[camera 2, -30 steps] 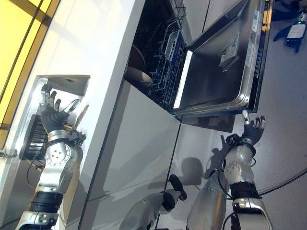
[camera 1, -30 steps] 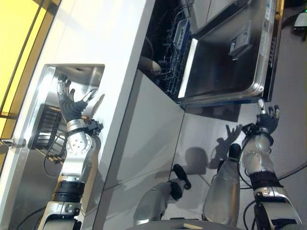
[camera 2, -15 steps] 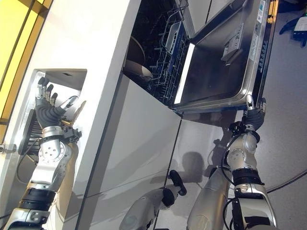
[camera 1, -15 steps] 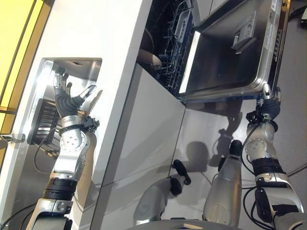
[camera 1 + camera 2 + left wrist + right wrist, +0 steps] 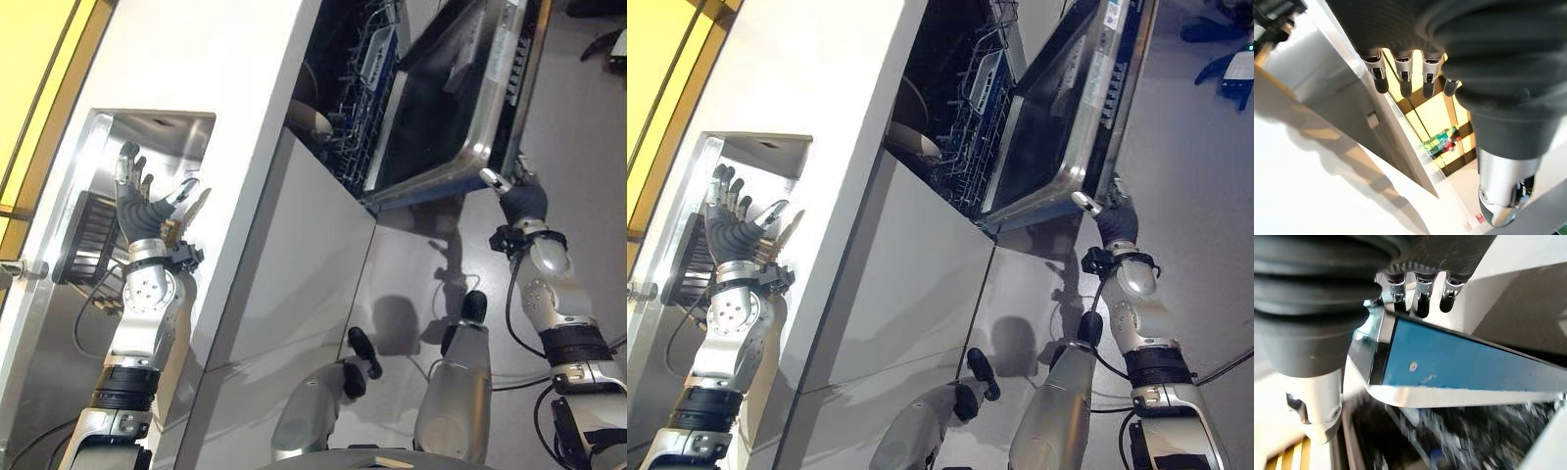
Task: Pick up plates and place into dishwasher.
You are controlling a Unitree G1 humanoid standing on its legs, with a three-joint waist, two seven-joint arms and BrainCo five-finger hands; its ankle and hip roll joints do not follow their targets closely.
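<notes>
Left eye view, counter: the big white counter (image 5: 245,117) runs up the left side, and the sink (image 5: 147,147) is cut into it by the yellow wall.
Dishwasher: the dishwasher (image 5: 353,108) is open, with blue racks showing inside.
Door: the dishwasher door (image 5: 460,88) was lying almost flat a second ago. Now it is tipped up part of the way.
Right hand: the right hand (image 5: 516,191) was low and away from the door before. Now it is up at the door's corner, fingers straight, thumb on one side of the edge.
Left hand: the left hand (image 5: 142,196) is spread wide above the sink, holding nothing, same as before.
Plates: a pale plate (image 5: 312,121) sits inside the dishwasher, where it was before.
</notes>
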